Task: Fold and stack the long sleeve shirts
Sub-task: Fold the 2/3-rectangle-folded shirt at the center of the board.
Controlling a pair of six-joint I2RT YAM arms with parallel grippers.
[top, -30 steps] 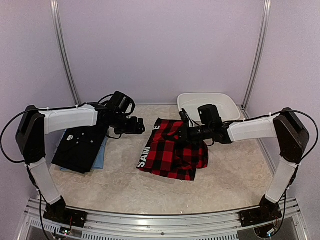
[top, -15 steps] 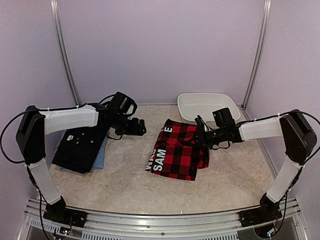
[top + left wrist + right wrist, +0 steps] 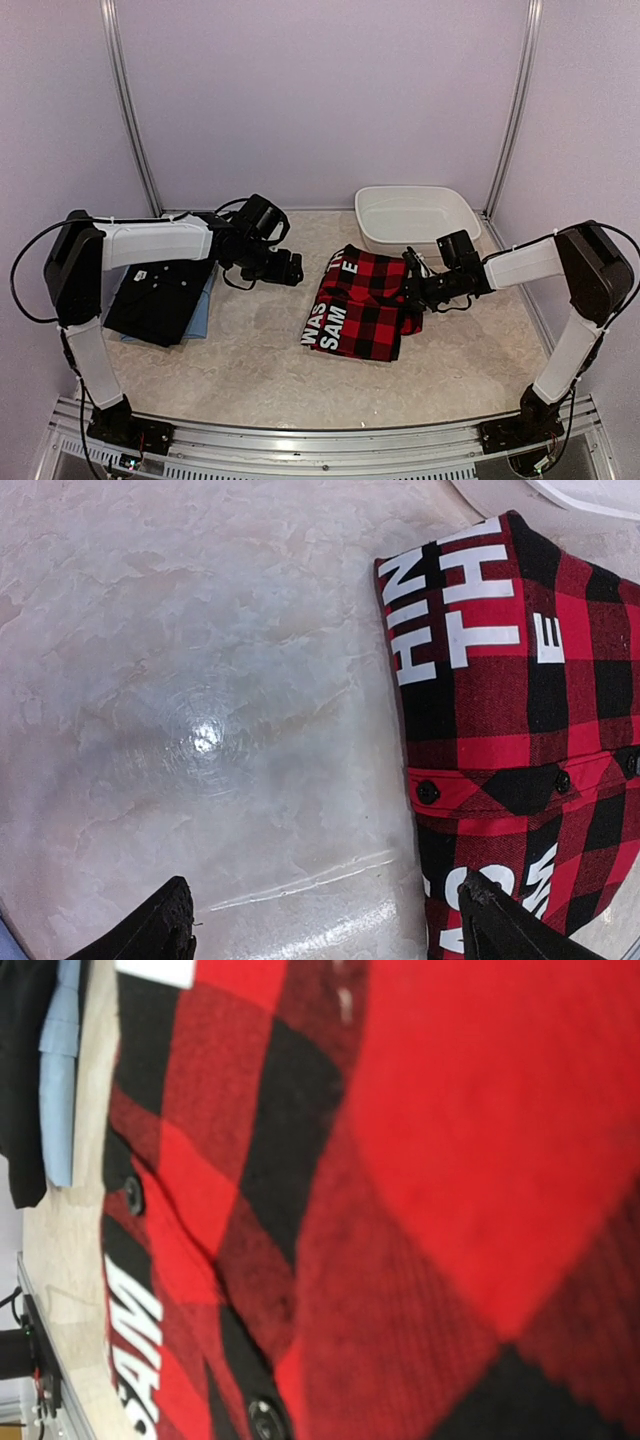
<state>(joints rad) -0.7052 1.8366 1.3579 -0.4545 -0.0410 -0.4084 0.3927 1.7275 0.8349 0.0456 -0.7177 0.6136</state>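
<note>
Left jaws: wide open, holding nothing. In the left wrist view the 2 black fingertips [image 3: 170,930] sit at the bottom corners, the left-hand one above bare counter [image 3: 200,680]. The right-hand tip is just over the flannel's [image 3: 500,710] 9 o'clock edge. I cannot tell whether it touches.

Right jaws: closed, pinched on the flannel [image 3: 362,305] at its 3 o'clock edge, where the cloth bunches up. The right wrist view is filled by the cloth [image 3: 400,1210] at close range, blurred. The fingers themselves are not visible there.

Flannel: lies just right of the counter's centre, folded into a rough rectangle. Soft woven fabric in red-and-black checks, with bold white printed letters ("WAS", "SAM", "E" from above). Round black buttons [image 3: 428,792] run along a placket.

Stack at 9 o'clock: black shirt [image 3: 160,295], matte, folded flat, small white label near the collar. It rests on a blue shirt [image 3: 203,300], of which only the 3 o'clock edge shows. Well apart from the flannel.

Basin [image 3: 455,205]: white, oval, smooth plastic, at 1 o'clock, near the flannel's far edge.

Counter [image 3: 260,370]: pale marbled surface, glossy, with 1 bright glare spot in the left wrist view.
</note>
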